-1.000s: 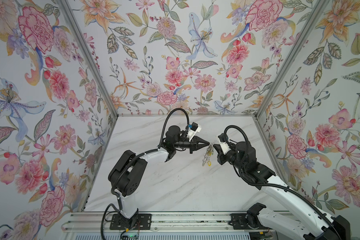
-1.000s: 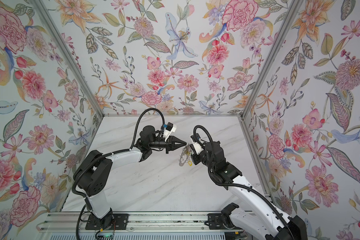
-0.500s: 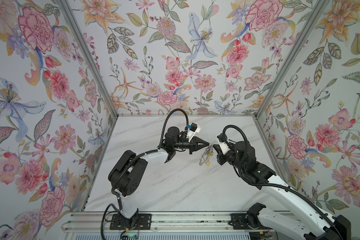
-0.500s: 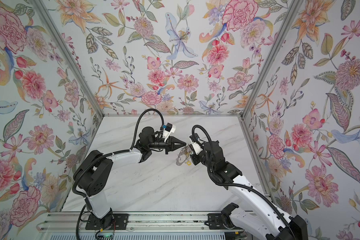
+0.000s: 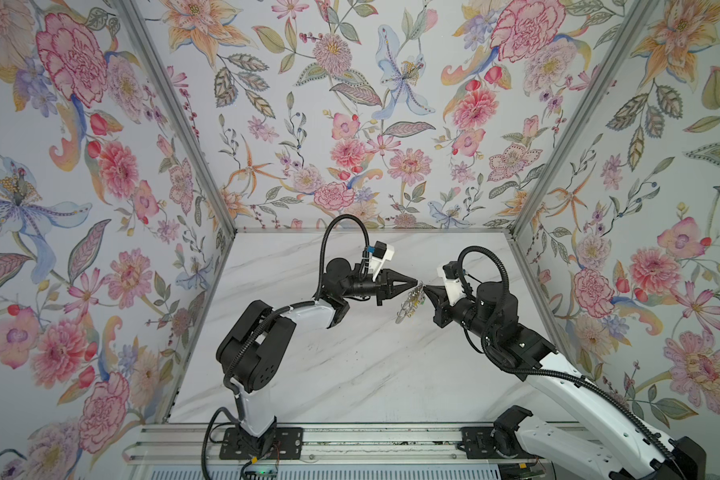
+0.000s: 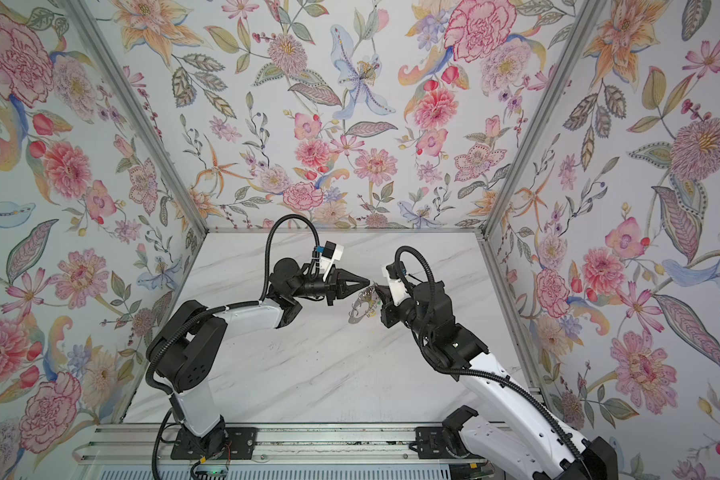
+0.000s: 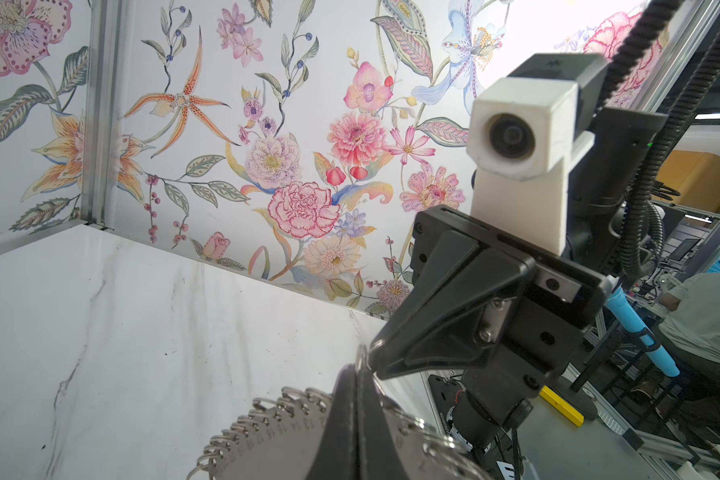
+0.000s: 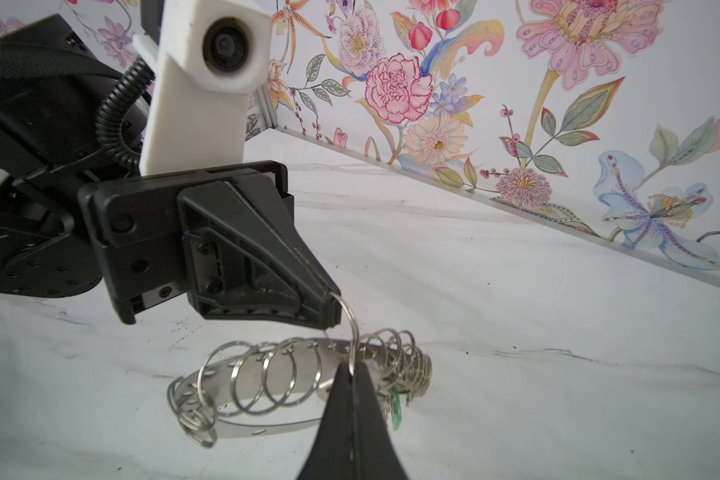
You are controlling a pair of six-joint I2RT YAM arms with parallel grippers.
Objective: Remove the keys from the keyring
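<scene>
As left claw (image 5: 415, 283) pinches a wire ring (image 8: 352, 328), right claw (image 5: 426, 287) grips keyring (image 8: 300, 359) rim — midair.

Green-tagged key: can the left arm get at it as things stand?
Probably not. The left tool is shut on a wire ring, and the green-tagged key hangs beyond the right tool, which grips the keyring in between.

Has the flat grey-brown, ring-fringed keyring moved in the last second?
Yes, slightly: the keyring shifted left, toward the silver back-left corner post, in both top views.
</scene>
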